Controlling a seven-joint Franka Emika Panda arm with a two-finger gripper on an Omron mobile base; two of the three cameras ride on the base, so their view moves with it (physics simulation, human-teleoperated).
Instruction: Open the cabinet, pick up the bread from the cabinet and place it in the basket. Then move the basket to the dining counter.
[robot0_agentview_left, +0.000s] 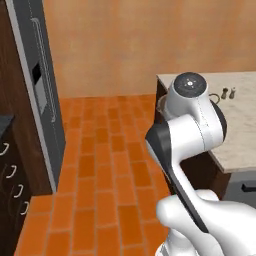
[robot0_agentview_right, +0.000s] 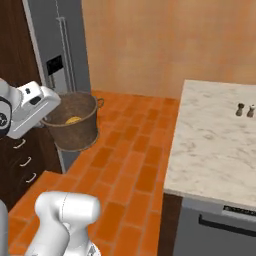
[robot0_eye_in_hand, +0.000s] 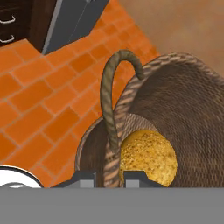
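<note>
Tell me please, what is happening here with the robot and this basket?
The robot arm is holding the basket up above the orange floor, with its gripper shut on the basket's handle. The bread already lies inside the basket. The dining counter, with two small shakers on it, stands to the right, apart from the basket, so the basket is not yet set on it.

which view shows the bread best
The hand view: the bread is large and close there, a golden bun lying inside the basket, just past the gripper, which is shut on the basket's handle. In the right base view it is a small yellow patch low in the basket.
</note>
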